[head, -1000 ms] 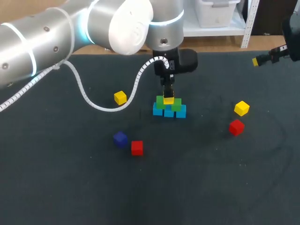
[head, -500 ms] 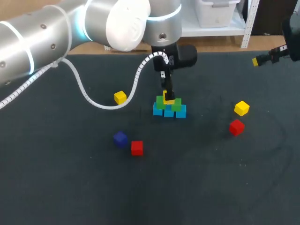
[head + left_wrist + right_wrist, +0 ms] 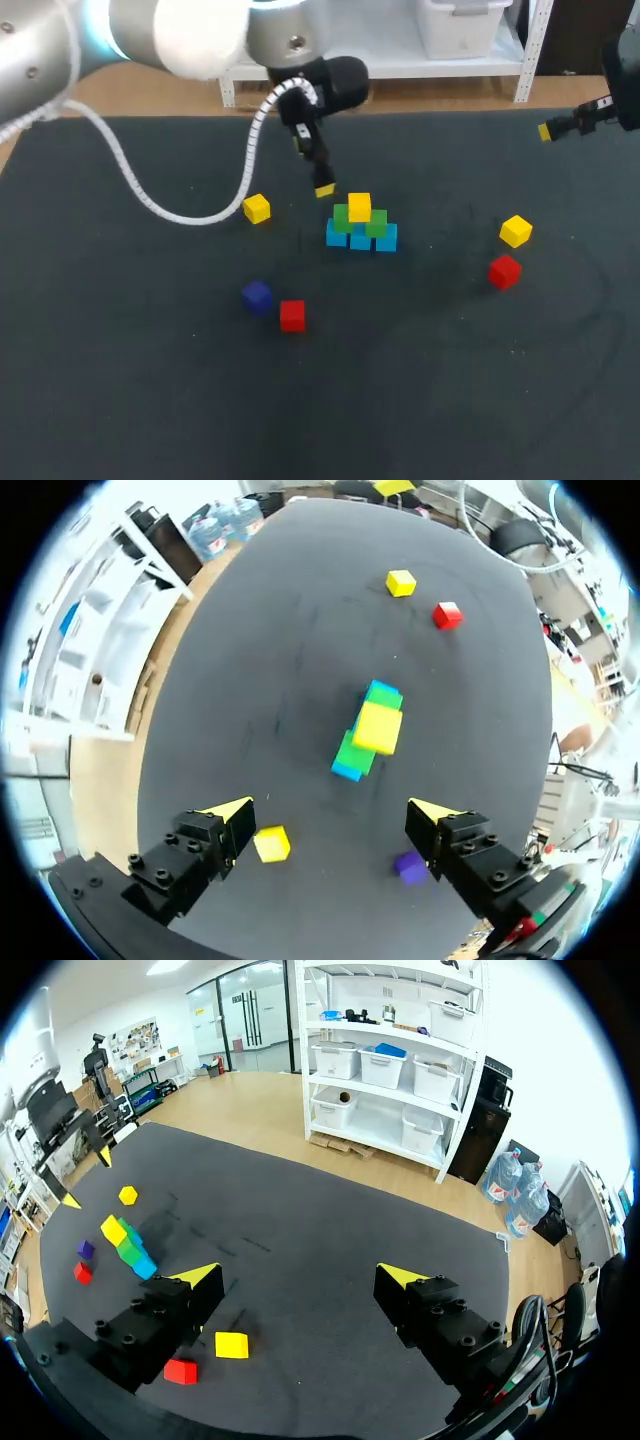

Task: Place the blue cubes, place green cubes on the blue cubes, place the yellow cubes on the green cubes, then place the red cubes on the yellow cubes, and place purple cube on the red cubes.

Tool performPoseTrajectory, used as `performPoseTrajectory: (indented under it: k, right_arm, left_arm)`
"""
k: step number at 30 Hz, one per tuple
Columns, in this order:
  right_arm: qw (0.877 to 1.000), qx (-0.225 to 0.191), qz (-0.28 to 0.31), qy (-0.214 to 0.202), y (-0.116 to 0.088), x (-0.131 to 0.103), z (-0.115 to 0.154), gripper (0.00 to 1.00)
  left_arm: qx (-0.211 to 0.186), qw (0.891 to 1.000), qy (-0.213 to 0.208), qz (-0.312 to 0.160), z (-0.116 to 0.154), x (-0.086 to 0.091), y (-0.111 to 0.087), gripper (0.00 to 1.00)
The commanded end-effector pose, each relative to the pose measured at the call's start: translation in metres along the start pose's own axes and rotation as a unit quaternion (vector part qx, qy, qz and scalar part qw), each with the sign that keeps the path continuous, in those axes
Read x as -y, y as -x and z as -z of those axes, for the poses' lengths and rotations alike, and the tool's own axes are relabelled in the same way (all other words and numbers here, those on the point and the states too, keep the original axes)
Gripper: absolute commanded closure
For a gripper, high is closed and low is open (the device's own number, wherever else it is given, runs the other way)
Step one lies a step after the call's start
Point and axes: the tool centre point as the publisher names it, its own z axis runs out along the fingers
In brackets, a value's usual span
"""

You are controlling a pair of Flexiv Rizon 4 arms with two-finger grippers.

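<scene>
A small pyramid stands mid-table: three blue cubes (image 3: 361, 240), two green cubes (image 3: 376, 223) on them, and one yellow cube (image 3: 359, 207) (image 3: 378, 727) on top. My left gripper (image 3: 320, 180) (image 3: 333, 815) hangs open and empty, above and to the left of the stack. Loose cubes lie around: a yellow cube (image 3: 257, 208) at the left, a purple cube (image 3: 256, 296) and a red cube (image 3: 292, 315) in front, another yellow cube (image 3: 515, 231) (image 3: 231, 1345) and red cube (image 3: 504, 271) (image 3: 181, 1371) at the right. My right gripper (image 3: 575, 118) (image 3: 300, 1278) is open and empty at the far right.
The dark mat (image 3: 420, 380) covers the whole table, with wide bare room along the front and right. The left arm's white cable (image 3: 190, 215) loops low over the mat beside the loose yellow cube at the left.
The left gripper opened, left the yellow cube on the green cubes, then rose and drew back to the left. The right arm has not moved.
</scene>
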Motion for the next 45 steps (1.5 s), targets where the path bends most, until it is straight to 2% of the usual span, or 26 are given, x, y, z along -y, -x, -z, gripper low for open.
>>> performPoseTrajectory:
  k: [1,4,10,16,24,29,33,40,45]
  right_arm:
    - [1.0,0.0,0.0,-0.003,0.0,-0.001,0.0,0.0]
    - [1.0,0.0,0.0,-0.003,0.0,-0.001,0.0,0.0]
    - [1.0,0.0,0.0,-0.003,0.0,-0.001,0.0,0.0]
    - [1.0,0.0,0.0,-0.003,0.0,-0.001,0.0,0.0]
    - [1.0,0.0,0.0,-0.003,0.0,-0.001,0.0,0.0]
    - [1.0,0.0,0.0,-0.003,0.0,-0.001,0.0,0.0]
    - [1.0,0.0,0.0,-0.003,0.0,-0.001,0.0,0.0]
    - [1.0,0.0,0.0,-0.003,0.0,-0.001,0.0,0.0]
    - [1.0,0.0,0.0,-0.003,0.0,-0.001,0.0,0.0]
  left_arm:
    - [0.028,0.999,0.012,0.015,0.004,0.01,-0.036,0.0]
    - [0.027,0.998,0.024,0.044,0.003,0.008,-0.046,0.0]
    - [0.037,0.996,0.022,0.073,-0.001,0.006,-0.067,0.0]
    - [0.035,0.997,0.021,0.073,-0.001,0.004,-0.086,0.0]
    - [0.018,0.998,0.017,0.062,-0.011,-0.002,-0.101,0.0]
    - [0.008,0.998,0.01,0.067,-0.024,-0.009,-0.101,0.0]
    - [-0.012,0.999,0.009,0.048,-0.034,-0.013,-0.095,0.0]
    - [-0.035,0.999,0.008,0.041,-0.049,-0.036,-0.088,0.0]
    - [-0.048,0.998,0.004,0.044,-0.061,-0.042,-0.086,0.0]
